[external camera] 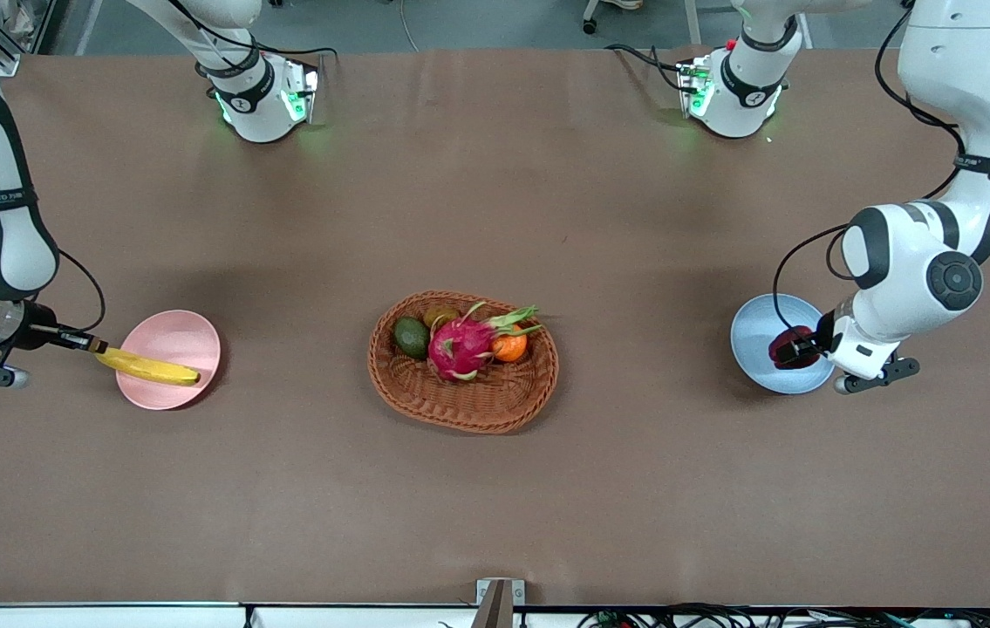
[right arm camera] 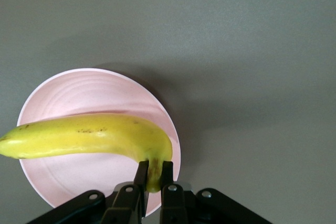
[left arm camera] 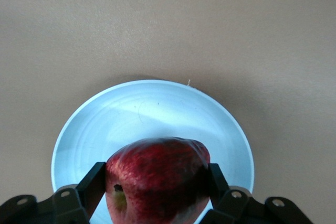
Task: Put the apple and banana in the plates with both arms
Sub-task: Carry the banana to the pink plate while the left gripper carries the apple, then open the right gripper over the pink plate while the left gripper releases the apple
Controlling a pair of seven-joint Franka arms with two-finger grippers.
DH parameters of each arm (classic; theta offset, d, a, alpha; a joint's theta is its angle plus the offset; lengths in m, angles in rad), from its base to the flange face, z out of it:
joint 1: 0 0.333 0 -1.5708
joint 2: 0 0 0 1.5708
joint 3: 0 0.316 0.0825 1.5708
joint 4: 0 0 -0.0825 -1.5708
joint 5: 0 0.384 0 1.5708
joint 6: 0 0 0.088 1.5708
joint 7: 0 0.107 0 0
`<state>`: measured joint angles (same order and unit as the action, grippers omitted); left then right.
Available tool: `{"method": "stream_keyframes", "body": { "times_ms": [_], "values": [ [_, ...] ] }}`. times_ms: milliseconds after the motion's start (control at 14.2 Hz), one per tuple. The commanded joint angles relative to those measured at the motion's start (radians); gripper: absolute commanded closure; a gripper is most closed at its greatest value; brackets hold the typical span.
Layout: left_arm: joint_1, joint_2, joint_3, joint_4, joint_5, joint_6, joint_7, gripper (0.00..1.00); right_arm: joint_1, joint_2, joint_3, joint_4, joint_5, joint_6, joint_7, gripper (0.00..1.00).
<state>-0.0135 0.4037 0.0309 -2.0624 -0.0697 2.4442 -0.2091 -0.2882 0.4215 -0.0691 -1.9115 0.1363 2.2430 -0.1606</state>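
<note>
My left gripper (external camera: 795, 349) is shut on the dark red apple (external camera: 787, 345) and holds it over the light blue plate (external camera: 756, 336) at the left arm's end of the table. In the left wrist view the apple (left arm camera: 157, 179) sits between the fingers (left arm camera: 93, 182) above the blue plate (left arm camera: 152, 114). My right gripper (external camera: 93, 344) is shut on the stem end of the yellow banana (external camera: 150, 368), which lies across the pale pink plate (external camera: 176, 336). In the right wrist view the banana (right arm camera: 89, 135) stretches over the pink plate (right arm camera: 79, 93), pinched at its stem by the fingers (right arm camera: 140, 174).
A brown wicker basket (external camera: 477, 401) stands mid-table between the plates. It holds a pink dragon fruit (external camera: 458, 344), an orange (external camera: 509, 347) and a dark green avocado (external camera: 412, 337). The two arm bases stand along the table's edge farthest from the front camera.
</note>
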Motion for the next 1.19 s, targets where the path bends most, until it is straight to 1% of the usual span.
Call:
{"method": "stream_keyframes", "body": {
  "times_ms": [0, 140, 211, 281, 351, 421, 491, 561, 772, 912, 1053, 1123],
  "values": [
    [0.015, 0.006, -0.011, -0.010, 0.018, 0.021, 0.008, 0.58, -0.022, -0.017, 0.025, -0.027, 0.003, 0.015, -0.004, 0.88],
    [0.015, 0.006, -0.011, -0.013, 0.018, 0.021, 0.008, 0.56, -0.020, -0.017, 0.026, -0.029, 0.005, 0.012, -0.002, 0.88],
    [0.015, 0.004, -0.011, -0.015, 0.018, 0.021, 0.008, 0.48, -0.020, -0.017, 0.026, -0.029, 0.005, 0.010, -0.002, 0.89],
    [0.015, 0.003, -0.011, -0.015, 0.018, 0.019, 0.008, 0.30, -0.020, -0.017, 0.028, -0.031, 0.006, 0.009, -0.002, 0.89],
    [0.015, -0.005, -0.011, -0.016, 0.018, 0.019, 0.008, 0.08, -0.019, -0.017, 0.028, -0.031, 0.006, 0.006, 0.000, 0.87],
    [0.015, -0.017, -0.011, -0.016, 0.018, 0.009, 0.008, 0.00, -0.016, -0.017, 0.028, -0.031, 0.006, 0.003, -0.002, 0.67],
    [0.015, -0.037, -0.011, -0.016, 0.018, -0.008, 0.007, 0.00, -0.014, -0.017, 0.029, -0.031, 0.006, 0.003, -0.002, 0.14],
    [0.015, -0.055, -0.009, -0.009, 0.018, -0.045, 0.007, 0.00, -0.009, -0.017, 0.029, -0.027, 0.005, -0.003, 0.000, 0.00],
    [0.015, -0.141, -0.008, 0.025, 0.018, -0.167, 0.033, 0.00, -0.005, -0.027, 0.031, -0.006, 0.005, -0.067, -0.002, 0.00],
    [0.015, -0.212, -0.005, 0.063, 0.018, -0.270, 0.071, 0.00, 0.014, -0.044, 0.031, 0.063, 0.003, -0.184, -0.005, 0.00],
    [0.015, -0.273, -0.006, 0.128, 0.018, -0.374, 0.103, 0.00, 0.038, -0.046, 0.031, 0.156, -0.007, -0.296, -0.007, 0.00],
    [0.015, -0.295, -0.006, 0.177, 0.019, -0.434, 0.106, 0.00, 0.050, -0.050, 0.029, 0.190, -0.009, -0.330, -0.007, 0.00]
  ]
}}
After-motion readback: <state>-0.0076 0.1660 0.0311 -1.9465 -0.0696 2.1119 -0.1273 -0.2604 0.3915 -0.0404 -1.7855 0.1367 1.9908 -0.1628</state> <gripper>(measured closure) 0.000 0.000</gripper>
